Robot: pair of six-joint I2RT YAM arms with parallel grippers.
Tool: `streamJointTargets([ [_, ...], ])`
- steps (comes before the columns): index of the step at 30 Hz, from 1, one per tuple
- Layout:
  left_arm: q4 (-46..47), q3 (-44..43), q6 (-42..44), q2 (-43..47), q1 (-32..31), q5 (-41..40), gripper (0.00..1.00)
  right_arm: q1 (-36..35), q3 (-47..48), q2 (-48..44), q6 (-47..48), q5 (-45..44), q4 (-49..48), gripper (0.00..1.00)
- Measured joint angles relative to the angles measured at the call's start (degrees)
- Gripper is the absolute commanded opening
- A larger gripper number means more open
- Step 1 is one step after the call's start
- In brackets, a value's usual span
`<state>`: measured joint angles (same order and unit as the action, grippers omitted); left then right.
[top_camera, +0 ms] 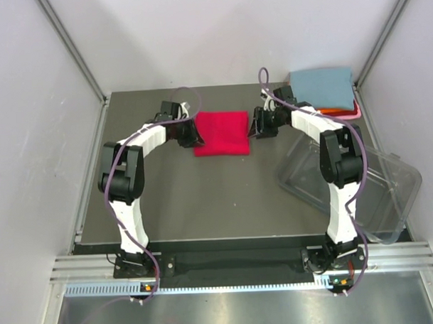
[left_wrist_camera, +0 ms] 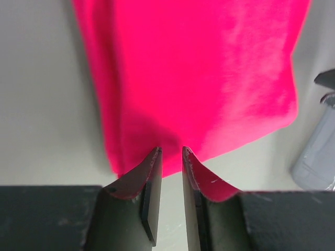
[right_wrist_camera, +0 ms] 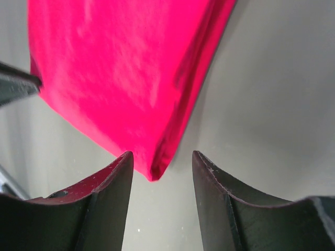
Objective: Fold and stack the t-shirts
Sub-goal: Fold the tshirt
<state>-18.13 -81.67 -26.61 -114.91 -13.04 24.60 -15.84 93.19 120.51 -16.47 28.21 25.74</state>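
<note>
The crimson red t-shirt [top_camera: 221, 132] lies folded into a rectangle on the dark table at the back centre. My left gripper [top_camera: 190, 134] is at its left edge. In the left wrist view the gripper [left_wrist_camera: 170, 150] has its jaws a narrow gap apart with nothing between them, its fingertips just over the shirt's edge [left_wrist_camera: 199, 78]. My right gripper [top_camera: 258, 125] is at the shirt's right edge. In the right wrist view the gripper [right_wrist_camera: 162, 154] is open and empty, with a corner of the shirt [right_wrist_camera: 120, 68] just in front of the jaws. The blue-grey t-shirt [top_camera: 322, 87] lies folded on top of the orange t-shirt [top_camera: 334, 111] and the pink t-shirt [top_camera: 351, 115] at the back right.
A clear plastic tub [top_camera: 377, 192] lies tilted at the right side of the table, beside my right arm. White walls with metal rails close in the back and both sides.
</note>
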Motion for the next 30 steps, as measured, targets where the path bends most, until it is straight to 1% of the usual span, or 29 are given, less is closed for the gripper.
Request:
streamJointTargets([
  [2, -0.42, 0.22, 0.35, -0.42, 0.31, -0.33, 0.26, -0.26, -1.4, 0.24, 0.26, 1.01, -0.22, 0.49],
  [4, -0.46, 0.22, 0.9, -1.38, 0.59, -1.01, 0.26, -0.92, -2.93, 0.55, 0.42, 1.64, -1.03, 0.46],
  [7, -0.39, 0.52, 1.09, -3.37, 0.74, -1.55, 0.26, -1.73, -4.44, 1.07, 0.46, 1.88, -1.7, 0.4],
  [11, -0.02, 0.57, 1.09, -3.5, 0.87, -1.07, 0.26, -2.05, -5.09, 1.95, 0.44, 1.92, -2.34, 0.33],
  [14, -0.11, 0.31, 1.09, -3.67, 0.87, -0.76, 0.25, -2.05, -5.14, 1.99, 0.5, 1.97, -2.75, 0.1],
  [15, -0.11, 0.26, 1.09, -3.74, 0.9, -0.61, 0.25, -2.05, -5.4, 1.99, 0.52, 1.95, -3.41, 0.0],
  [23, -0.7, 0.17, -0.92, -3.69, 0.76, -2.82, 0.25, -2.03, -9.92, 1.6, -0.39, 2.4, -7.37, 0.0],
  [26, -1.88, -0.74, -1.36, -3.69, 0.66, -3.08, 0.27, -2.03, -9.97, 1.38, -0.94, 1.9, -7.32, 0.11],
  [27, -3.3, -1.75, -1.33, -3.74, 0.61, -3.32, 0.28, -2.05, -9.94, 1.22, -1.14, 1.51, -7.28, 0.2],
  [30, -7.76, -5.95, -1.31, -3.76, 0.61, -3.5, 0.29, -2.05, -9.35, 0.46, -1.81, -1.03, -6.16, 0.31],
])
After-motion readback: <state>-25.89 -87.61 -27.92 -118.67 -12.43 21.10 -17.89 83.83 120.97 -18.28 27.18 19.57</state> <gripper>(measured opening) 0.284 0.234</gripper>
